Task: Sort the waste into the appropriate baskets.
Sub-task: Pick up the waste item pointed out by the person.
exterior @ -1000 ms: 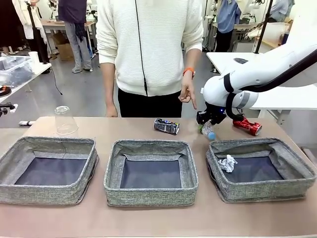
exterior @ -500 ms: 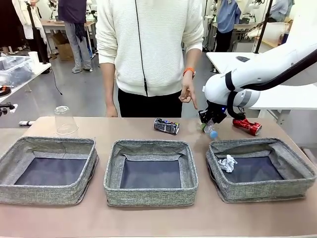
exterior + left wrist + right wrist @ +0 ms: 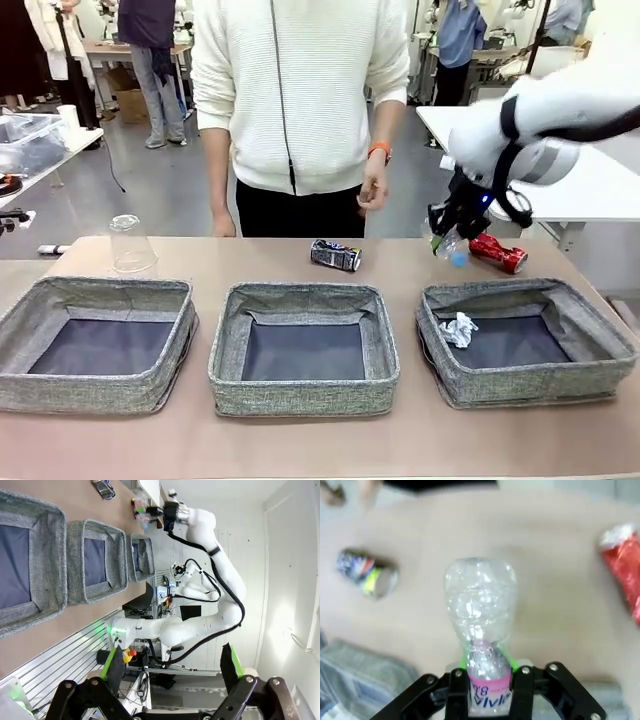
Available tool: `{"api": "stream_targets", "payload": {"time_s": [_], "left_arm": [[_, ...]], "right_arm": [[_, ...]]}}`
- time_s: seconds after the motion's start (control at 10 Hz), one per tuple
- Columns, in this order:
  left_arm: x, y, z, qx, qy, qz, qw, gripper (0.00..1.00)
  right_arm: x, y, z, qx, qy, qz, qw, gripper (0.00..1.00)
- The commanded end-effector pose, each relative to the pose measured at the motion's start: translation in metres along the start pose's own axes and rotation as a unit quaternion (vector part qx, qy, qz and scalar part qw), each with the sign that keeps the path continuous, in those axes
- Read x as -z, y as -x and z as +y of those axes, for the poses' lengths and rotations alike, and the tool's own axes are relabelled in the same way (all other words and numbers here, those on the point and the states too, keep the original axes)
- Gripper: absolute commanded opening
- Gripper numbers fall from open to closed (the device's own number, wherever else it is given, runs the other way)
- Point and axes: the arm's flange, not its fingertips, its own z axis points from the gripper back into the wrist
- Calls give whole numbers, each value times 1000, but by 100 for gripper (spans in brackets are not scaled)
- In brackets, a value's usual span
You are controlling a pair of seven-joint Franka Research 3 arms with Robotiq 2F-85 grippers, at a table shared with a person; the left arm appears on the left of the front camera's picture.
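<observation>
- Front view: the right hand (image 3: pixel 446 232) hangs above the far right part of the desk (image 3: pixel 400 262). It pinches the clear bottle (image 3: pixel 451 246), which is held clear of the desktop. The bottle's long axis runs on from the fingers and slants downward, with the blue cap at its lower end.
- Just below the hand, on the near side, sits the right basket (image 3: pixel 527 385) with the paper wad (image 3: pixel 460 329) inside. The middle basket (image 3: pixel 305 390) and the left basket (image 3: pixel 90 390) lie off to the hand's left.
- The red can (image 3: pixel 498 253) lies on the desk just to the hand's right and the dark can (image 3: pixel 335 255) to its left. The cup (image 3: pixel 131 243) stands well apart, far to the left.
- Paper already sits in the nearest basket, so the bottle probably belongs in another one. That would mean carrying it leftward along the row. Which basket is meant for it, the pictures do not settle.
- Left wrist view: the left hand (image 3: pixel 171 662) has its fingers spread wide with nothing between them. It is well apart from the baskets and the litter, so the right arm is the one placed to act.
- Right wrist view: the green pads (image 3: pixel 465 661) press on the bottle's narrow, pink-labelled waist. Its clear bulging body points straight away from the hand, in line with the fingers. The cap cannot be made out here.
- Also in this view, the dark can lies up and to the hand's left, and the red can to its right.
</observation>
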Motion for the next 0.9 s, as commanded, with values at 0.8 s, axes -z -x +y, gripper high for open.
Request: {"api": "stream_targets", "payload": {"time_s": [0.8], "left_arm": [[1, 1, -4, -2, 11, -2, 1000, 100]], "right_arm": [[-101, 136, 127, -19, -9, 79, 997, 22]]}}
